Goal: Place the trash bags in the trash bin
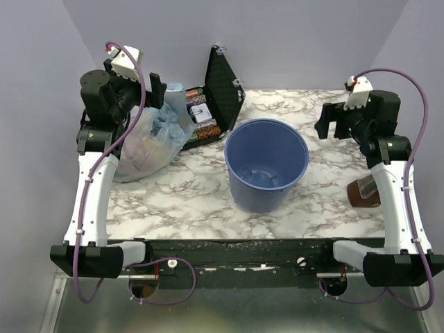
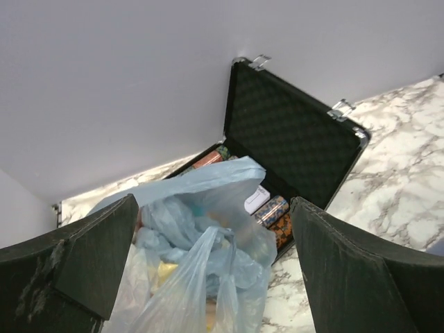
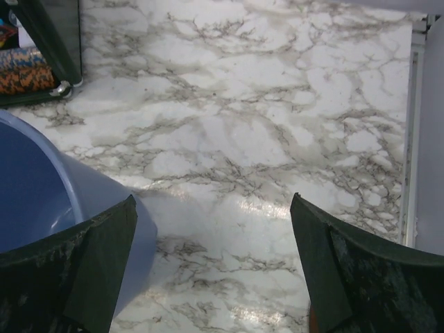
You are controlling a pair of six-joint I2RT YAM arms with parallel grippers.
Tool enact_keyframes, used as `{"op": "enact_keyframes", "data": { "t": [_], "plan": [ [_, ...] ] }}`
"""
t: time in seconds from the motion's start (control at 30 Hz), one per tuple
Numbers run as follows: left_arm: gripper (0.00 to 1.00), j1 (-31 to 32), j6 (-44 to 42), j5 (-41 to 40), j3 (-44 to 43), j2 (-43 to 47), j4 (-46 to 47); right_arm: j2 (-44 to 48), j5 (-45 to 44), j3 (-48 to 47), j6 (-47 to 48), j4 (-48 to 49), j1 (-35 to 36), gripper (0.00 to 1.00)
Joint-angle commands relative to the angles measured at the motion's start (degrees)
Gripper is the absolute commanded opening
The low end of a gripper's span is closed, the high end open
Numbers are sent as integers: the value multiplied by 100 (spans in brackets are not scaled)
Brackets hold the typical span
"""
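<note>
The trash bin [image 1: 266,165] is a round blue bucket standing upright in the middle of the marble table; its wall also shows in the right wrist view [image 3: 41,184]. The trash bags [image 1: 169,123] are crinkled light-blue film lying at the far left, on and against a bulging clearer bag [image 1: 141,149]. In the left wrist view the blue film [image 2: 208,191] lies below and between my fingers. My left gripper [image 1: 157,90] [image 2: 214,202] hovers open above it, holding nothing. Right of the bin, my right gripper [image 1: 333,122] [image 3: 214,202] hangs open over bare marble.
A black case [image 1: 223,87] with coloured chips stands open at the back, just behind the bags and the bin; its lid [image 2: 288,139] leans up. A small brown object [image 1: 364,191] lies by the right arm. Grey walls close the table's back and sides.
</note>
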State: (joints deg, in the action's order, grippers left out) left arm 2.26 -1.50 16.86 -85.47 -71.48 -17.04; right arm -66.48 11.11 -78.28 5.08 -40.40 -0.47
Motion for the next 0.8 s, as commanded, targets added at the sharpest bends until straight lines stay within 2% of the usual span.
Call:
{"op": "enact_keyframes", "data": {
  "t": [0.0, 0.13, 0.23, 0.3, 0.43, 0.5, 0.6, 0.77],
  "plan": [
    [99, 142, -270, 712, -277, 2, -659, -119, 188, -678, 553, -151, 3, 100],
    [98, 345, -1358, 897, -146, 143, -1257, -374, 1312, -1302, 1372, -617, 12, 100],
    [92, 433, -2396, 1003, -49, 161, -1679, -734, 1997, -1777, 1136, -872, 29, 100],
    [90, 433, -2671, 881, -92, 74, -1881, -814, 2341, -1918, 1240, -934, 238, 100],
    [87, 433, -3461, 774, -408, -199, -2522, -814, 2290, -1902, 1531, -891, 1161, 100],
    [86, 450, -3699, 722, -453, -287, -2655, -919, 2395, -1788, 1050, -646, 1303, 100],
    [86, 486, -3805, 275, -374, -357, -2393, -1156, 2694, -1927, 749, -486, 1391, 98],
    [83, 486, -3911, -332, -593, -656, -2339, -1744, 2598, -2761, 784, -530, 1979, 97]
  ]
}}
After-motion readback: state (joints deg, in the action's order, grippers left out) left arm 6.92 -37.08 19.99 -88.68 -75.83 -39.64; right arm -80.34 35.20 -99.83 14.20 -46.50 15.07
